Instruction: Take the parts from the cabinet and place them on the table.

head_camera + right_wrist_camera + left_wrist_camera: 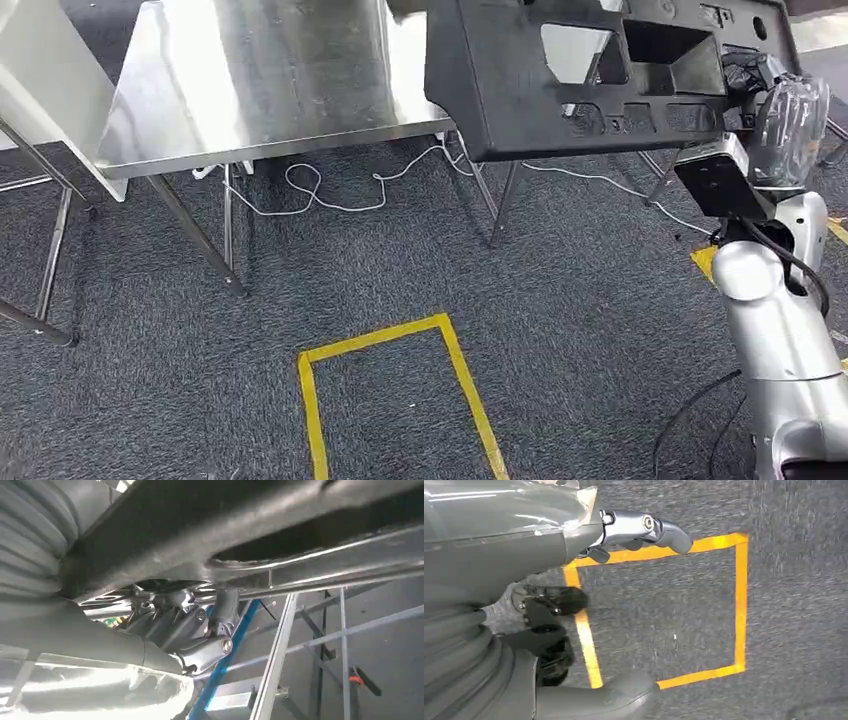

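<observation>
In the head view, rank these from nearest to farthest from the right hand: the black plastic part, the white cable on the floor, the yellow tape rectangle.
1. Black plastic part: held by the right hand, at upper right.
2. White cable: on the carpet under the steel table, left of the hand.
3. Yellow tape rectangle: on the carpet, lower centre.

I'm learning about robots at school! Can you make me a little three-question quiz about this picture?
1. True or false: the black plastic part already lies flat on the steel table.
2. Which hand holds the part? A) left hand B) right hand
3. Fill in: the yellow tape rectangle is stuck on the ____.

Key: 1 false, it is held up, its far end over the table's edge; 2 B; 3 carpet floor.
</observation>
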Controlling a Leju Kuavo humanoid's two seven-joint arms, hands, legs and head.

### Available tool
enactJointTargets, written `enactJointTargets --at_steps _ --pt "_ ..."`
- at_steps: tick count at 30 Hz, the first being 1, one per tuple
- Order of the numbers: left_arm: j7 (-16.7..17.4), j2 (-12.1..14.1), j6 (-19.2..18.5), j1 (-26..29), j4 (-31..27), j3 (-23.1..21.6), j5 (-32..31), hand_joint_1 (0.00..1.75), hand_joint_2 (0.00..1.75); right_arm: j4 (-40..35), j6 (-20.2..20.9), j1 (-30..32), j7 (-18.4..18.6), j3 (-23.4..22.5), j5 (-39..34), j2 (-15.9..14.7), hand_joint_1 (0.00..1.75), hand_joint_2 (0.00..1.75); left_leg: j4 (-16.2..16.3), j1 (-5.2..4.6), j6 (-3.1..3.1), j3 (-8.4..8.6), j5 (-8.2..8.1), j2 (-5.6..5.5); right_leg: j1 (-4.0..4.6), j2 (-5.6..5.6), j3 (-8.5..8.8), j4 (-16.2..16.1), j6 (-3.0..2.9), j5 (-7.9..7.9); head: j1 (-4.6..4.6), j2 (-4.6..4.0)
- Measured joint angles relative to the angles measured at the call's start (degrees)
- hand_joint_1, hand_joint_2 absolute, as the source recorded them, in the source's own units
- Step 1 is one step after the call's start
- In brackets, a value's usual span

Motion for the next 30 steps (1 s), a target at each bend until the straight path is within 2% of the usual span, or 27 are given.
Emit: enactJointTargets --at_steps 1,2,3,4,5,6,7,8,9,10,11,12,13,15,16,17,18,19,20,21,22,23,25,26,27,28,30 --pt "0.02 -0.02 0.0 0.07 0.0 0.0 0.13 0.0 1.75 0.24 0.02 -0.08 -0.06 0.22 0.31 0.18 1.75 1.75 0.01 0.0 -0.07 0.75 -0.68 -0.21 0.05 -0.01 -1.59 0.63 -0.07 -1.61 0.0 0.0" --pt "0.0 -0.02 0.02 0.12 0.02 0.02 0.15 0.0 1.75 0.46 0.0 -0.12 -0.13 0.42 0.59 0.42 1.75 1.75 0.02 0.0 -0.15 1.59 -1.32 -0.34 0.02 -0.03 -1.97 -0.92 0.3 -1.8 0.0 0.0" --pt "0.0 -0.02 0.04 0.12 0.02 0.02 0.22 0.0 1.75 0.59 -0.04 -0.15 -0.24 0.61 0.66 0.59 1.75 1.75 0.04 0.0 -0.24 2.51 -2.01 -0.53 -0.07 -0.05 -1.43 -4.18 1.02 -0.78 0.02 0.0" --pt "0.0 -0.02 0.04 0.12 0.02 0.05 0.22 0.0 1.75 0.7 -0.06 -0.25 -0.28 0.79 0.68 0.74 1.75 1.75 0.04 0.01 -0.41 3.55 -2.79 -0.67 -0.15 -0.11 -0.15 -8.94 1.54 2.24 0.07 0.02" --pt "0.0 -0.04 0.04 0.16 0.02 0.05 0.22 0.0 1.75 0.77 -0.09 -0.37 -0.35 0.87 0.74 0.87 1.75 1.75 0.02 -0.01 -0.67 4.16 -3.53 -0.79 -0.22 -0.23 1.09 -13.69 2.3 6.38 0.09 0.0" --pt "0.0 -0.02 0.04 0.16 0.11 0.05 0.22 0.0 1.75 1.1 -0.09 -0.63 -0.42 0.99 0.74 1.09 1.75 1.75 0.56 -0.32 -0.99 4.67 -4.39 -0.86 -0.24 -0.52 1.19 -17.5 2.99 10.83 0.15 0.0" --pt "0.0 0.04 0.04 0.28 0.11 0.05 0.24 0.0 1.75 1.27 -0.09 -0.84 -0.52 1.09 0.74 1.27 1.75 1.75 0.56 -0.47 -1.24 4.61 -5.29 -0.91 -0.19 -0.88 1.48 -17.76 1.56 11.26 0.17 0.0" --pt "0.02 0.11 0.07 0.31 0.11 0.07 0.29 0.0 1.75 1.36 -0.11 -0.77 -0.52 1.25 0.74 1.49 1.75 1.75 0.53 -0.57 -1.49 4.76 -5.61 -0.8 0.02 -0.67 2.33 -17.67 0.72 12.05 -0.2 0.02" --pt "-0.02 0.2 0.09 0.32 0.11 0.07 0.31 0.0 1.75 1.53 -0.11 -0.87 -0.44 1.29 0.81 1.62 1.75 1.75 0.76 -0.56 -1.68 5.2 -5.71 -0.76 -0.4 -0.59 2.05 -17.78 -0.29 11.6 0.0 0.02" --pt "-0.05 0.2 0.09 0.21 0.09 0.07 0.33 0.0 1.75 1.6 -0.13 -1.33 -0.44 1.4 0.85 1.75 1.75 1.75 0.82 -0.54 -1.8 5.11 -6.17 -0.76 -0.63 -0.54 2.42 -17.69 -0.5 11.55 -0.13 0.02" --pt "-0.05 0.41 0.09 0.08 0.02 0.09 0.39 0.0 1.75 1.6 -0.2 -1.69 -0.5 1.47 0.9 1.95 1.75 1.75 2.29 -0.44 -2.09 4.05 -5.81 -0.48 -0.92 -0.39 3.01 -17.67 -0.73 11.34 -0.04 0.02" --pt "-0.13 0.39 0.09 -0.03 0.02 0.09 0.39 0.0 1.75 1.62 -0.2 -2.05 -0.52 1.51 0.9 2.01 1.75 1.75 6.04 -0.35 -2.81 1.95 -5.03 0.16 -0.94 -0.46 3.54 -17.75 -1.4 10.83 -0.07 0.0" --pt "-0.09 0.41 0.07 -0.1 0.02 0.09 0.57 0.0 1.75 1.69 -0.24 -2.18 -0.55 1.62 0.92 2.19 1.75 1.75 10.55 0.03 -3.35 -1.04 -5.31 0.58 -0.86 -0.44 4.06 -17.76 -1.77 10.28 -0.24 0.02" --pt "-0.09 0.46 0.04 0.13 0.04 0.09 0.72 0.0 1.75 1.88 -0.7 -1.81 -0.77 1.79 1.12 2.56 1.75 1.75 17.38 0.68 -4.1 -6.78 -9.31 1.02 -0.82 -0.45 5.36 -17.75 -1.78 8.94 -0.2 0.02" --pt "-0.09 0.46 0.02 0.31 0.07 0.09 0.74 0.0 1.75 1.9 -0.96 -1.38 -0.85 1.88 1.23 2.73 1.75 1.75 18.35 0.88 -4.3 -8.43 -11.28 1.11 -0.83 -0.44 6.21 -17.76 -1.76 8.26 -0.22 0.02" --pt "-0.09 0.5 0.0 0.45 0.07 0.09 0.72 0.0 1.75 1.9 -1.18 -0.92 -0.94 1.9 1.38 2.84 1.75 1.75 17.59 1.0 -4.39 -9.15 -11.73 1.21 -0.83 -0.44 7.17 -17.76 -1.71 7.54 -0.2 0.02" --pt "-0.09 0.53 -0.04 0.52 0.07 0.09 0.72 0.0 1.75 1.9 -1.29 -0.53 -0.96 1.9 1.42 2.93 1.75 1.75 14.99 1.1 -4.3 -8.95 -10.57 1.22 -0.83 -0.44 8.28 -17.76 -1.61 6.72 -0.22 0.0" --pt "-0.09 0.55 -0.04 0.53 0.07 0.09 0.72 0.0 1.75 1.9 -1.31 -0.42 -0.98 1.9 1.4 2.95 1.75 1.75 10.91 1.13 -4.04 -8.02 -7.74 1.22 -0.83 -0.45 9.45 -17.78 -1.49 5.92 -0.22 0.0" --pt "-0.09 0.57 -0.04 0.55 0.07 0.09 0.72 0.0 1.75 1.9 -1.4 -0.45 -0.98 1.9 1.38 2.97 1.75 1.75 6.09 1.04 -3.47 -6.76 -3.01 1.22 -0.8 -0.47 10.5 -17.9 -1.35 5.14 -0.2 0.02" --pt "-0.09 0.68 -0.04 0.61 0.17 0.11 0.72 0.0 1.75 1.95 -1.46 -0.45 -0.98 1.9 1.34 3.06 1.75 1.75 2.06 0.83 -2.68 -6.07 2.84 1.28 -0.9 -0.41 10.39 -18.11 -1.2 4.54 -0.15 0.0" --pt "-0.09 0.88 -0.04 0.65 0.31 0.15 0.72 0.0 1.75 1.99 -1.51 -0.65 -0.98 2.01 1.36 3.3 1.75 1.75 2.01 0.48 -2.2 -6.05 3.5 0.77 -0.47 -0.1 11.6 -18.04 -0.67 3.97 -0.18 0.02" --pt "-0.07 0.83 -0.04 0.71 0.35 0.13 0.72 0.0 1.75 1.97 -1.6 -0.74 -1.05 1.99 1.31 3.34 1.75 1.75 1.99 0.25 -2.23 -5.49 2.97 1.09 -0.46 -0.06 11.68 -18.42 -0.29 3.61 -0.18 0.0" --pt "-0.09 0.68 -0.04 0.56 0.35 0.13 0.72 0.0 1.75 1.93 -1.68 -0.82 -1.01 1.88 1.38 3.21 1.75 1.75 0.86 -0.04 -1.27 -3.99 2.81 1.14 -0.12 0.24 12.32 -17.66 1.09 4.81 -0.35 0.02" --pt "-0.11 0.68 -0.02 0.51 0.31 0.15 0.72 0.0 1.75 1.95 -1.73 -1.14 -0.96 1.86 1.45 3.21 1.75 1.75 0.2 0.19 -0.9 -2.69 2.92 0.86 -0.15 0.17 11.22 -16.29 1.1 4.69 -0.17 0.02" --pt "-0.13 0.61 0.02 0.5 0.33 0.18 0.74 0.0 1.75 1.99 -1.73 -1.23 -1.01 1.9 1.44 3.37 1.75 1.75 -0.1 0.07 -0.47 -1.86 2.56 0.77 -0.32 -0.01 9.9 -12.82 1.26 5.32 -0.22 0.02" --pt "-0.13 0.61 0.02 0.4 0.33 0.2 0.74 0.0 1.75 2.01 -1.73 -1.36 -1.09 1.92 1.51 3.37 1.75 1.75 -0.11 0.06 0.06 -1.49 2.14 0.76 -0.31 0.01 7.28 -8.71 0.91 5.17 -0.24 0.02" --pt "-0.15 0.48 0.0 0.38 0.33 0.22 0.72 0.0 1.75 2.12 -1.77 -1.4 -1.09 1.97 1.95 3.56 1.75 1.75 -0.12 0.06 0.22 -0.58 1.0 0.43 -0.32 -0.01 1.68 -1.68 -0.33 1.42 -0.07 0.02"
